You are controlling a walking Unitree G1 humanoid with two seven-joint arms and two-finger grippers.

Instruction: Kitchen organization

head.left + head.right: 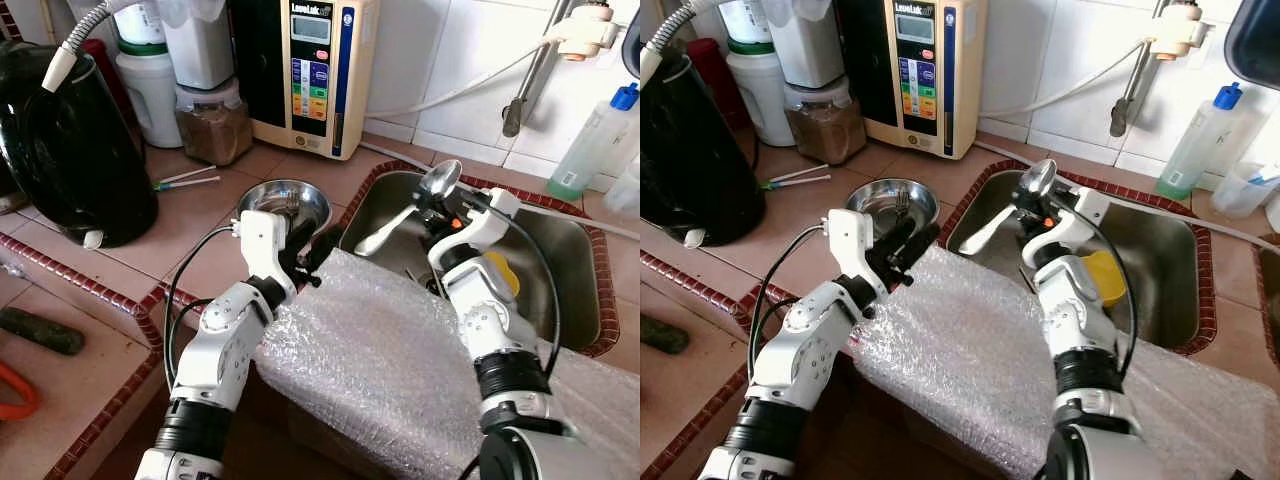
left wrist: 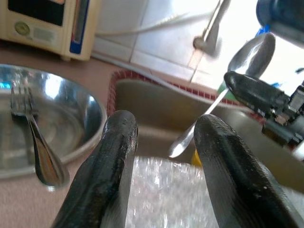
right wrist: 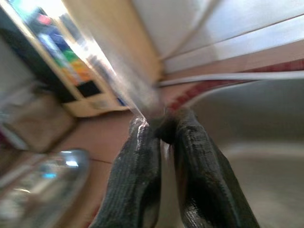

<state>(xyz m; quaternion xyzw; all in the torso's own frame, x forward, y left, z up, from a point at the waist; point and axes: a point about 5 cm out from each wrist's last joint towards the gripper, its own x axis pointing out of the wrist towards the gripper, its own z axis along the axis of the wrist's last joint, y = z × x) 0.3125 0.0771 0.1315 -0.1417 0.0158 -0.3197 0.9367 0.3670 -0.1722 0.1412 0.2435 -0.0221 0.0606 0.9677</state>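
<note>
My right gripper [image 1: 432, 207] is shut on a metal spoon [image 1: 441, 178] and holds it above the steel sink [image 1: 570, 270]. The spoon's bowl points up and its handle slants down to the left. In the right wrist view the fingers [image 3: 142, 166] pinch the blurred spoon [image 3: 118, 80]. My left gripper [image 1: 912, 240] stands open at the counter edge, just short of a round steel bowl [image 1: 865, 205]. A fork [image 1: 900, 203] lies in that bowl, with the fork [image 2: 33, 133] also seen past the open fingers [image 2: 114, 156].
Bubble wrap [image 1: 380, 350] drapes over the counter's front edge below both arms. A yellow object [image 1: 507, 272] lies in the sink. At the back stand a black kettle [image 1: 70, 150], a jar [image 1: 212, 125], a cream appliance [image 1: 310, 70] and a blue-capped bottle [image 1: 595, 140].
</note>
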